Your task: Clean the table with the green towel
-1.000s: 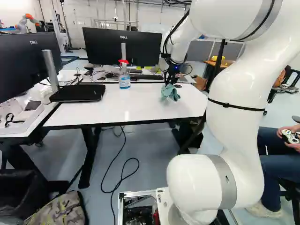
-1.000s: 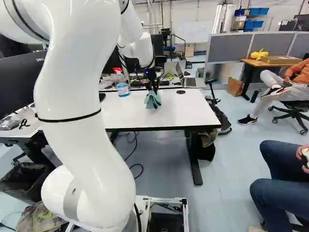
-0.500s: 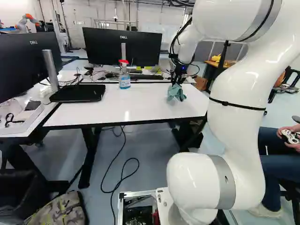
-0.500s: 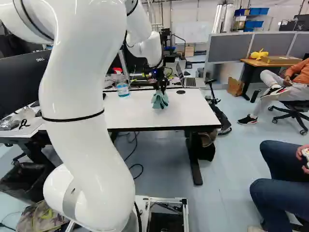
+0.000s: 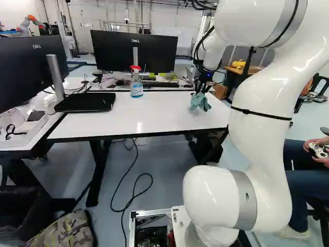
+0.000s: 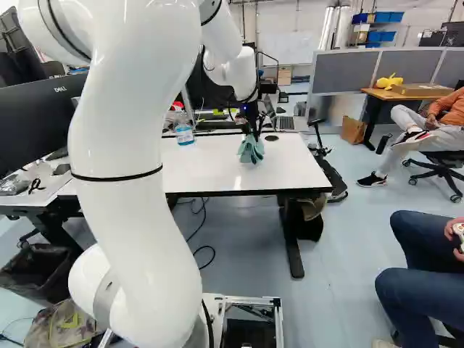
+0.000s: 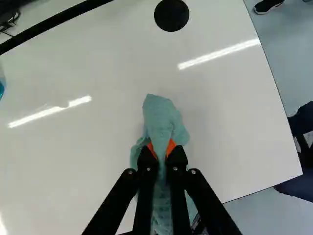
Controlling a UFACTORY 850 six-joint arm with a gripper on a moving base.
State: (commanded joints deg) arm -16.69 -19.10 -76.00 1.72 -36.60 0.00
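At the right part of the white table in the left base view, my gripper points down with the green towel bunched beneath it. The right base view also has the gripper over the towel. In the wrist view the gripper is shut on the towel, its orange pads pinching the cloth from two sides. Cloth spreads ahead of the fingers and below them. Whether its underside touches the tabletop I cannot tell.
A spray bottle with a red top stands near the table's back edge. Behind it are a monitor and a keyboard. Another monitor's base rests at the table's left. A round black disc lies ahead of the gripper. Another robot stands far back.
The gripper has carried the towel rightward over the table in both base views, toward its right end. The arm has swung with it. The base has not moved.
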